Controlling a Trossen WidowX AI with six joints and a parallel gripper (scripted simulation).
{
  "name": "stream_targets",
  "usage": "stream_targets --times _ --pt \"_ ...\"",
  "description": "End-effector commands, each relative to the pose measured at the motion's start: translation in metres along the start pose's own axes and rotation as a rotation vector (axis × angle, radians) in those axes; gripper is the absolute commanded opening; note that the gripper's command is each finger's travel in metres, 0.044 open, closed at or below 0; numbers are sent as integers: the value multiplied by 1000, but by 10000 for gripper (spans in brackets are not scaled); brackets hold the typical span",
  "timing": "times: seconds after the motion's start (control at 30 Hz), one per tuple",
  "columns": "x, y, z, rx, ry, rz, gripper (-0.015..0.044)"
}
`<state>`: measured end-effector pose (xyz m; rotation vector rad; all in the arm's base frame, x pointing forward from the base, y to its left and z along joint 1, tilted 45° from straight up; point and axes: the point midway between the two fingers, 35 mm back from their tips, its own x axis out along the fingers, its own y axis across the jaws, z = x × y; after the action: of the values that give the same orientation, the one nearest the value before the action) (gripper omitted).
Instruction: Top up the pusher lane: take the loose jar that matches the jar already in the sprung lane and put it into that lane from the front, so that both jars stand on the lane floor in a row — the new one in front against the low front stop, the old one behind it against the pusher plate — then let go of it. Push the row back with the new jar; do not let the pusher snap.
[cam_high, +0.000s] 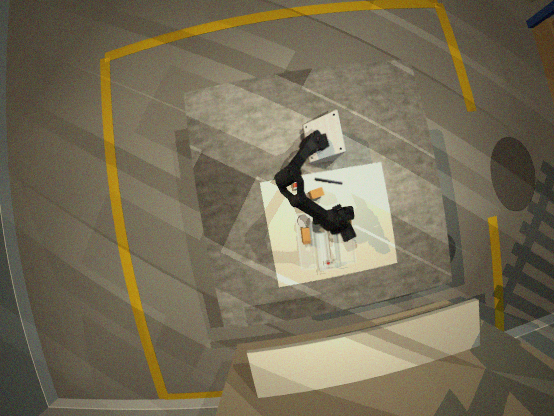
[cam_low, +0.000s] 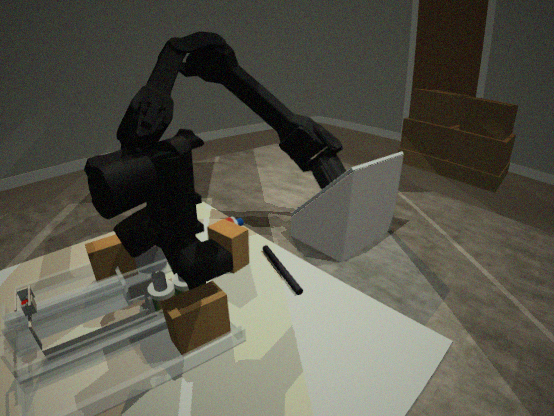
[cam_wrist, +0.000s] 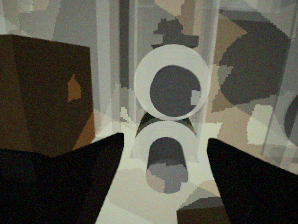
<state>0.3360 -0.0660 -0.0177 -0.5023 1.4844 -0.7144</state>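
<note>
In the wrist view, the claw (cam_wrist: 165, 141) is open, fingers apart on both sides of the nearer of 2 pale-topped jars (cam_wrist: 166, 131) in the middle lane. The farther jar (cam_wrist: 171, 56) stands just behind. A pale mat (cam_high: 372, 200) (cam_low: 370, 345) lies under them; around them are the rack's clear walls and, on the left, a brown block (cam_low: 455, 142).

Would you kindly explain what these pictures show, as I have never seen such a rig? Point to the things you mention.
The machine is one black robot arm (cam_high: 315, 212) (cam_low: 262, 102). One picture looks down from above, one from the side, and one from its wrist. On a white mat (cam_high: 375, 200) (cam_low: 360, 330) are a clear rack with lanes (cam_low: 235, 339), brown blocks (cam_high: 316, 193) (cam_low: 202, 320) (cam_wrist: 55, 95) and a black rod (cam_high: 328, 181) (cam_low: 282, 270). Two jars (cam_low: 161, 291) (cam_wrist: 142, 85) stand in a row, and the open gripper (cam_wrist: 165, 141) surrounds the nearer one without holding it.
</note>
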Motion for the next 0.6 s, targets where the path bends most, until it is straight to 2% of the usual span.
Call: stream_targets --times 0.0,0.13,0.57 --pt "-7 0 1 3 -1 1 287" --pt "-19 0 1 3 -1 1 287" --pt "-21 2 -27 2 0 2 287"
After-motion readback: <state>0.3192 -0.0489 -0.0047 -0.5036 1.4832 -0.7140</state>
